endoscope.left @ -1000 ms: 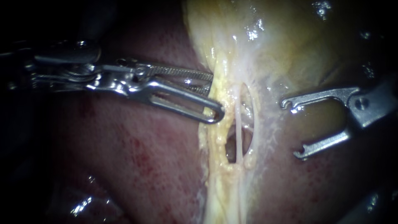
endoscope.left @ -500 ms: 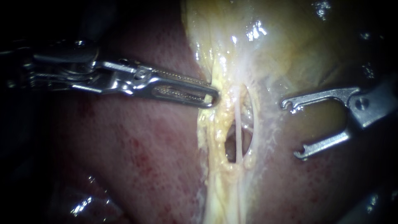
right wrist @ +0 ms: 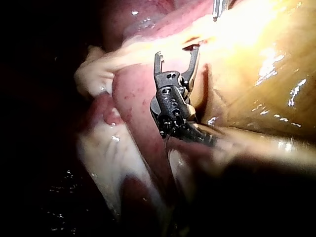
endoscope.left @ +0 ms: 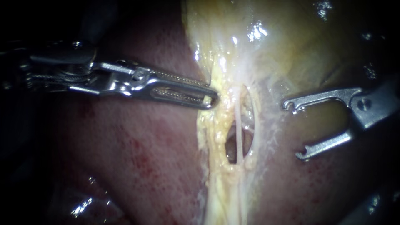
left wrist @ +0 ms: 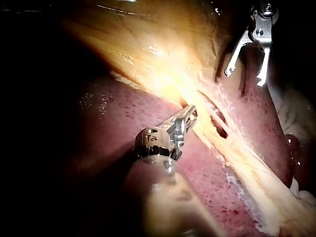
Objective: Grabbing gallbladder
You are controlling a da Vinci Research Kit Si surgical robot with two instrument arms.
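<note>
The yellow-tan gallbladder [endoscope.left: 291, 46] fills the upper middle and right of the endoscope view, narrowing to a pale fatty band [endoscope.left: 216, 125] that runs down over the red liver [endoscope.left: 137, 158]. My left instrument [endoscope.left: 213, 99] comes in from the left, and its slotted jaws lie together with their tips pinching the band's left edge. In the left wrist view the same jaws [left wrist: 189, 113] bite into that yellow edge. My right instrument [endoscope.left: 295, 130] holds its jaws wide open to the right of the band, touching nothing, and they are just as wide in the right wrist view [right wrist: 176, 53].
Just right of the left jaws' tips a window in the band holds thin white tubes [endoscope.left: 238, 133] over a dark hole [endoscope.left: 230, 146]. Liver also lies under the right instrument [endoscope.left: 333, 183]. Wet glints mark the lower left corner [endoscope.left: 83, 206].
My left instrument's jaws, open a second ago astride the band's edge, have closed on it and drawn slightly left. The right instrument has not moved.
</note>
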